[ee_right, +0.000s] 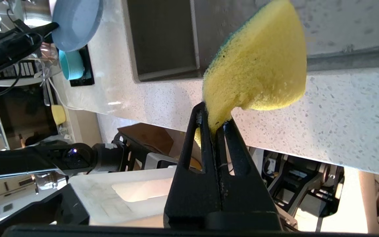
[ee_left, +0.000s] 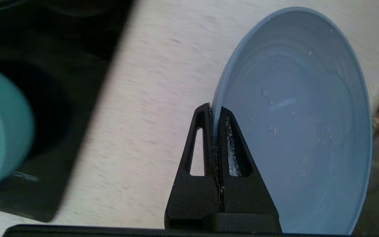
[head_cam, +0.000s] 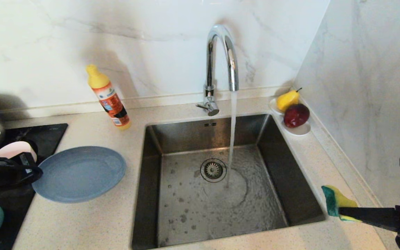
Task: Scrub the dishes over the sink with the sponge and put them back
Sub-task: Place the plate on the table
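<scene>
While left gripper (ee_left: 216,112) clamps plate (head_cam: 78,173), right gripper (ee_right: 214,120) pinches half-hidden sponge (ee_right: 258,65)

The right tool (ee_right: 215,123) is closed on one corner of the yellow sponge (ee_right: 258,70); the rest of the sponge projects free beyond the fingertips, and its green scouring side shows as a thin edge along one face. Behind the sponge lies the speckled pale bench (ee_right: 324,125), with the steel sink (ee_right: 163,39) set into it. Further off, the left tool (ee_right: 49,28) grips the rim of the grey-blue plate (ee_right: 76,21). Just beside the plate, the teal bowl (ee_right: 72,64) rests on a black cooktop (ee_right: 87,70). A white container (ee_right: 117,194) sits below the bench edge.
</scene>
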You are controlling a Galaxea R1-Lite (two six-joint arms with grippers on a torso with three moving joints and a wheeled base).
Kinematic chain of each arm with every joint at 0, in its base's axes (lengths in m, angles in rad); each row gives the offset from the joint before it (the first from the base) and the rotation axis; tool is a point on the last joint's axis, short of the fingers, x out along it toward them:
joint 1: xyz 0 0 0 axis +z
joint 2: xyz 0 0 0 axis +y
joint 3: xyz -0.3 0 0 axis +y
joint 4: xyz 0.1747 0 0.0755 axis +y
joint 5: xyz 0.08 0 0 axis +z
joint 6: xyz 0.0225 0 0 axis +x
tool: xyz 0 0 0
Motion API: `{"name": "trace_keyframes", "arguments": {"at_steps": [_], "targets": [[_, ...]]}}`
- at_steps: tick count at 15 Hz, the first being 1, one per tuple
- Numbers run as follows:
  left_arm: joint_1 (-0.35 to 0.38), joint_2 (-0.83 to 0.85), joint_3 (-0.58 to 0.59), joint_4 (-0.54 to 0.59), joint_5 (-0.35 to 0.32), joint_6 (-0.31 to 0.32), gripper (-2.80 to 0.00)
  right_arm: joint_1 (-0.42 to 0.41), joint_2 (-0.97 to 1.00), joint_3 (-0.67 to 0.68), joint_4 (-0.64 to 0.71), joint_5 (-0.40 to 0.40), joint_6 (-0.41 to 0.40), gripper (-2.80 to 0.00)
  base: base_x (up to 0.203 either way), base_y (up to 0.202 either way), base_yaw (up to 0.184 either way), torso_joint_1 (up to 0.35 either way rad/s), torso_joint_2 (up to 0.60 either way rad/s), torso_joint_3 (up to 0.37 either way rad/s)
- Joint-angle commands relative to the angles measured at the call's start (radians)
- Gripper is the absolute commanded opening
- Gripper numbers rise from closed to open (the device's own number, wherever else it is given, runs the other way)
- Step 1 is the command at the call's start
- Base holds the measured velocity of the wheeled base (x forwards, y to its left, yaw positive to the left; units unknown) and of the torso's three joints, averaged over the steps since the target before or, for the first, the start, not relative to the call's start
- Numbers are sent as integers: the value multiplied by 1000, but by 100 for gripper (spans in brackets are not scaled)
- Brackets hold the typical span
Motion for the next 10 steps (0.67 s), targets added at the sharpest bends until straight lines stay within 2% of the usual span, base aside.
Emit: {"name": "trace_keyframes", "arguments": {"at_steps": [1,9,10], "targets": [[35,73,-10,-29,-3,-5,-280,0,48,11,-31,7,3,-280,0,0,0,0,0,0],[111,233,-82,-98,-20,-3,-280,1,101,15,-69,31,3,-280,0,0,0,0,0,0],[110,236,-80,-98,-21,-2,0,1,105,15,-69,31,3,-280,0,0,0,0,0,0]]}}
